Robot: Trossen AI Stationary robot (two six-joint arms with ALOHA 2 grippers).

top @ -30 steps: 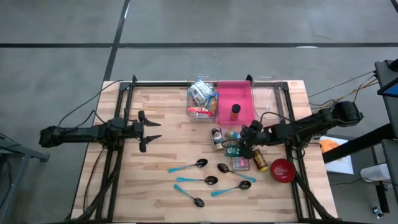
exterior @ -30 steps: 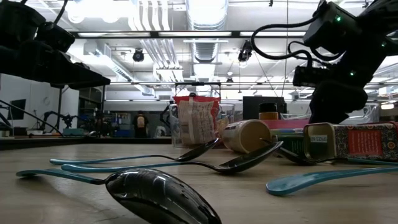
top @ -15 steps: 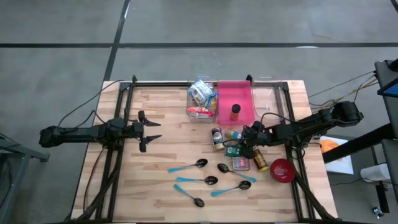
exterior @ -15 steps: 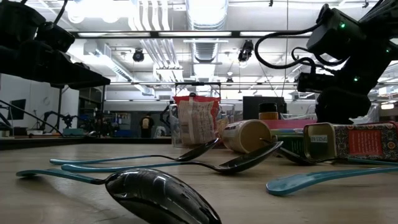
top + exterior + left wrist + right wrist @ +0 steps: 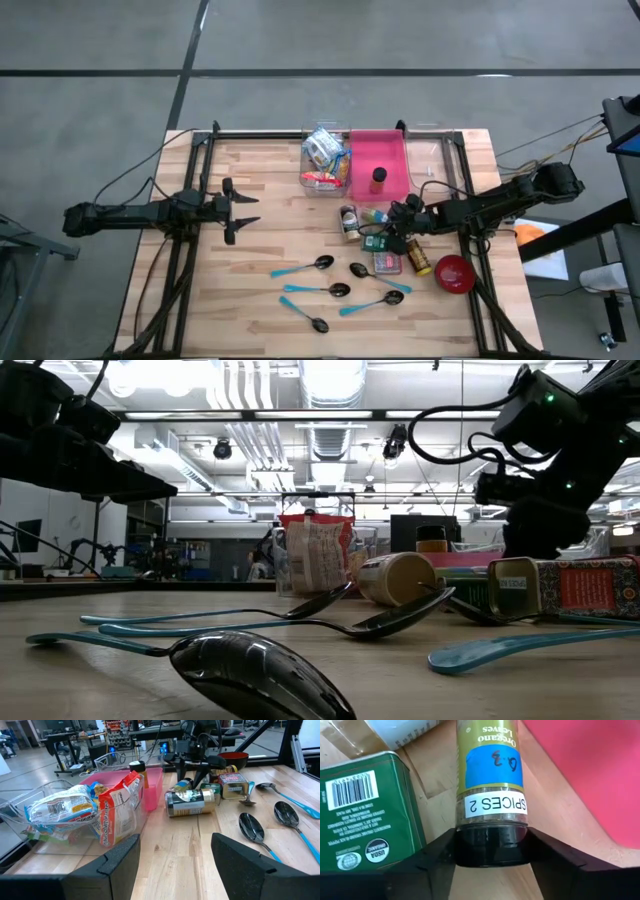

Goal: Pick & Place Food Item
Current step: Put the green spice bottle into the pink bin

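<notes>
The right gripper (image 5: 491, 851) reached steeply down to a small spice jar with a gold label, a blue sticker and a dark cap (image 5: 491, 795); its two dark fingers (image 5: 427, 862) pressed the cap from either side, closed on it. The jar lay on its side on the wooden table (image 5: 260, 190), between a green tin (image 5: 362, 815) and the pink plastic bin (image 5: 388, 160); its long axis ran away from the gripper, cap nearest the wrist; the left gripper (image 5: 243, 211) waited well apart with fingers spread, holding nothing.
</notes>
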